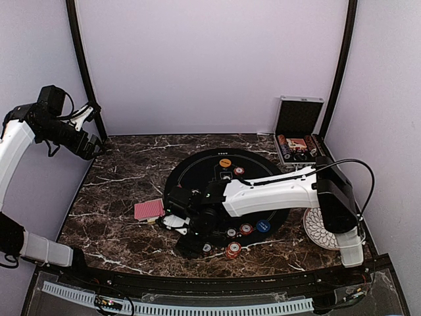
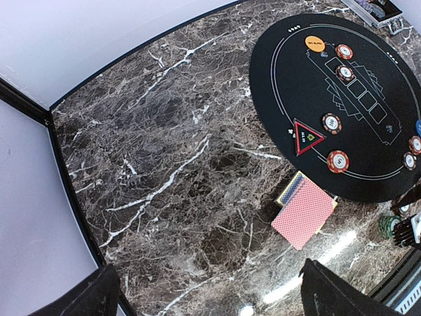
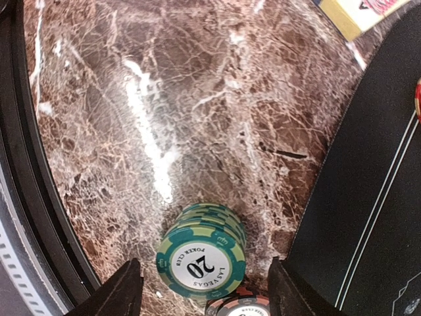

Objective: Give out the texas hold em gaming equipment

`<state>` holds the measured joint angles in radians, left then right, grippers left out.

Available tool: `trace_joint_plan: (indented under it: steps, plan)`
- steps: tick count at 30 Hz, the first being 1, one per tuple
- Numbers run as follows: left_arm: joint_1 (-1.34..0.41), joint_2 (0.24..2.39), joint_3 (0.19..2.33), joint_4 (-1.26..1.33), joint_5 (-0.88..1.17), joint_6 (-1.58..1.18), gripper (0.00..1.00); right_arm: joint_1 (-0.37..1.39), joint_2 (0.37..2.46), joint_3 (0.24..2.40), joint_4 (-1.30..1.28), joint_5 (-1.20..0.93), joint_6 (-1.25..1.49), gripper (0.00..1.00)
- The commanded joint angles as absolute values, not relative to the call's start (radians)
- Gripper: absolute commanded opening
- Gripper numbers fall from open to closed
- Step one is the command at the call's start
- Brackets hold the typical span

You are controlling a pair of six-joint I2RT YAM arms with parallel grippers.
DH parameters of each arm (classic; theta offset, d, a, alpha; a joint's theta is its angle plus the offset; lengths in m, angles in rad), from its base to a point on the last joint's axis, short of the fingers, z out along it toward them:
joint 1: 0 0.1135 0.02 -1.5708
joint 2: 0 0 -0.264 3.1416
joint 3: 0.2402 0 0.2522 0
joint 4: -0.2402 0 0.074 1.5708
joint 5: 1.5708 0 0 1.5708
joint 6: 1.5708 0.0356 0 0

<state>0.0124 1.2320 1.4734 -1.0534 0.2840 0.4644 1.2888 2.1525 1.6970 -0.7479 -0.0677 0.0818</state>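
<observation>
My R gripper (image 3: 204, 263): jaws apart, straddling green chip stack (image 3: 200, 253), gap on both sides, nothing gripped yet. Stack sits on marble table (image 3: 197, 99) just off black mat (image 3: 368, 217), red chip (image 3: 240, 307) close beside it. Chips look stiff, smooth-rimmed and loose on each other, so prob. shear if pinched high. Best to take it low across rims, squarely. My L gripper (image 2: 212, 263): wide, empty, well away.

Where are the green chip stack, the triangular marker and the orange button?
green chip stack (image 3: 200, 265): right wrist view, top face.
triangular marker (image 2: 306, 137): left wrist view, centre.
orange button (image 2: 315, 43): left wrist view, centre.
</observation>
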Motion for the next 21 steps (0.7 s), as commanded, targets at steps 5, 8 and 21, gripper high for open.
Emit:
trace_joint_plan:
  steps: [5,8,21]
  plan:
    - [0.008,1.211,1.499,-1.088,0.289,0.474,0.99,1.312,2.182,1.740,-0.732,-0.069,0.074,0.60]
    - [0.008,1.209,1.499,-1.089,0.287,0.474,0.99,1.314,2.186,1.745,-0.732,-0.067,0.075,0.57]
    - [0.008,1.204,1.491,-1.086,0.283,0.476,0.99,1.316,2.184,1.740,-0.727,-0.054,0.078,0.40]
